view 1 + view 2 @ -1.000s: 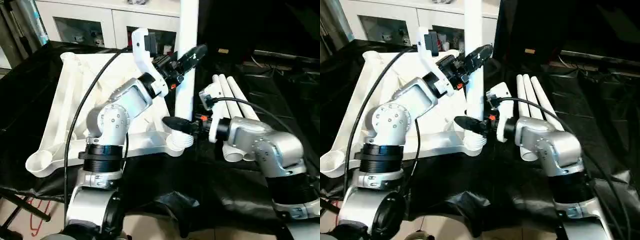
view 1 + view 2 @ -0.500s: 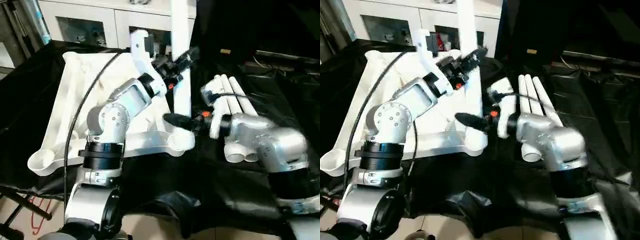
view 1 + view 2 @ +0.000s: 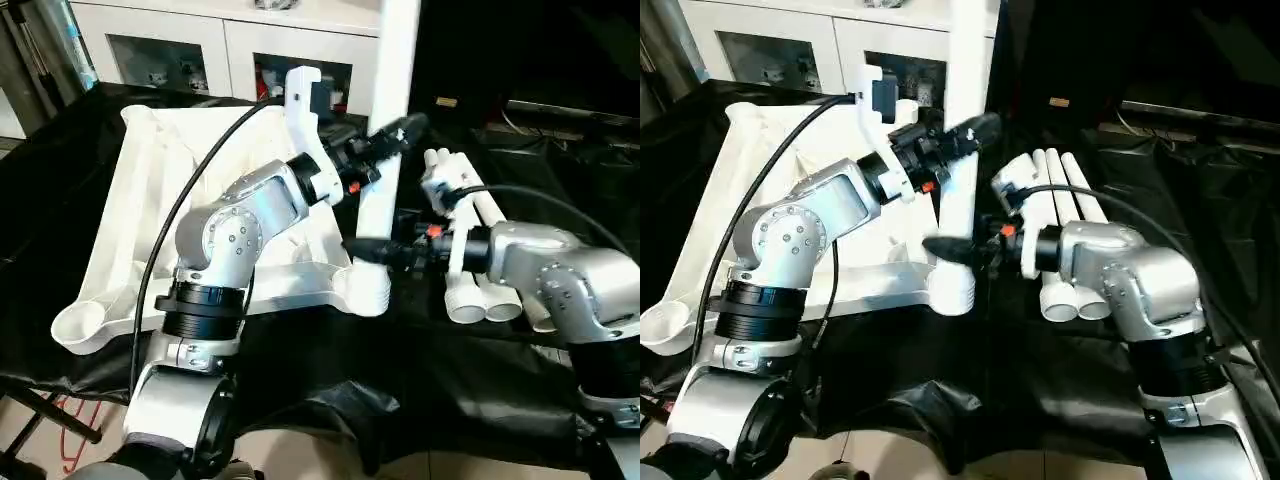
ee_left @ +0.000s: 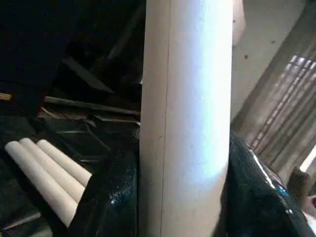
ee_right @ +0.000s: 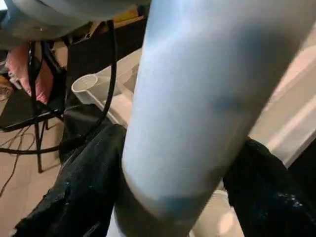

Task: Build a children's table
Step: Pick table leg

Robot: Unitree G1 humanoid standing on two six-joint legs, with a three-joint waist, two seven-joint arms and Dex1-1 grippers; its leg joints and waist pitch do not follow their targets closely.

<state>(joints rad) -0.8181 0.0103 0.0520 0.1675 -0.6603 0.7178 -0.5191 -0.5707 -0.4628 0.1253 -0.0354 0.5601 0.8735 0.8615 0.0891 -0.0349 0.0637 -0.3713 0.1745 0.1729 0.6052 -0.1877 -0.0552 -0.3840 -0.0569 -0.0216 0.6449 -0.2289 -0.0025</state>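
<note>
Both claws (image 3: 392, 140) clamped around upright leg (image 3: 385, 150) at tabletop (image 3: 150, 200) corner.

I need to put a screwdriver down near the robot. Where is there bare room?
Bare black cloth lies in front of the tabletop and the spare legs; more lies right of those legs. It is crowded at the near right corner, where left gripper and right gripper hold the upright leg.
</note>
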